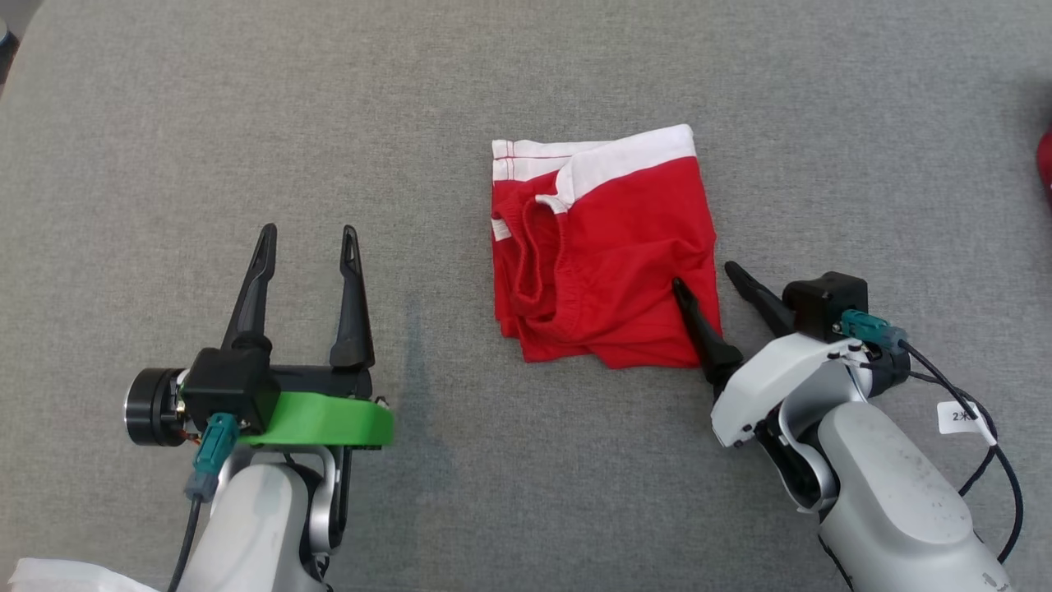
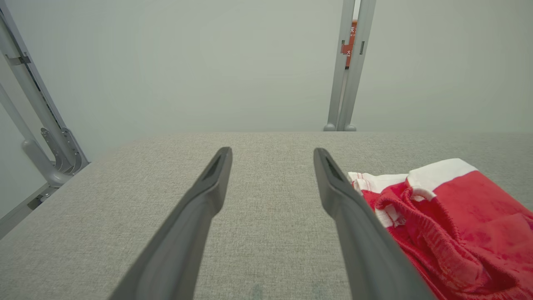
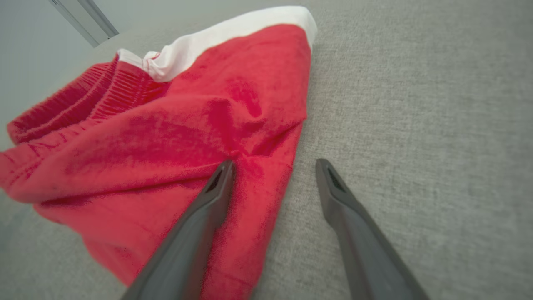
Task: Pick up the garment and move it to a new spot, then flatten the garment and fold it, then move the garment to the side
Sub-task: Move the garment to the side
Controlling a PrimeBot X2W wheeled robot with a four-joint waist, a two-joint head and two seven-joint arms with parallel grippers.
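The garment point(image 1: 604, 247) is a pair of red shorts with a white band, folded into a rough square on the grey cloth-covered table point(image 1: 205, 123). My right gripper point(image 1: 705, 278) is open at its lower right corner: one finger lies over the red fabric point(image 3: 187, 137), the other over bare table just right of the edge. My left gripper point(image 1: 308, 233) is open over bare table well to the left of the garment, nothing between its fingers. In the left wrist view the garment point(image 2: 454, 216) lies right of my left gripper point(image 2: 272, 155).
A red object point(image 1: 1045, 164) peeks in at the table's right edge. White material point(image 1: 49, 575) shows at the lower left corner. Metal frame posts point(image 2: 347, 62) stand beyond the table's far edge.
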